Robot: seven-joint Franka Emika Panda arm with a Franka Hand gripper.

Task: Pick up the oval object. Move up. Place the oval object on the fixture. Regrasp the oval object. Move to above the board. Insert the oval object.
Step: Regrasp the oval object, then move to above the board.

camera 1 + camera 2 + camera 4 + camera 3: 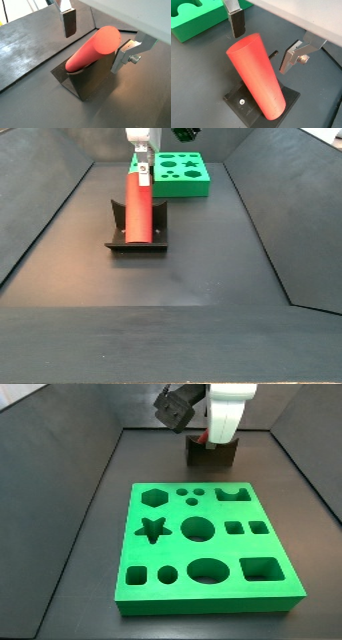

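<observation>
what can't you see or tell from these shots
- Red peg in a side view: mostly hidden behind the gripper and the white arm above it.
- Fixture: part of its top edge is hidden by the arm in that view.
- Green board in a wrist view: cut off by the frame edge.
- Peg's seat in the fixture notch: covered by the peg.

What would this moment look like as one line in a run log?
gripper: open, astride peg | red peg: leaning on fixture, unheld | green board: holes empty
</observation>
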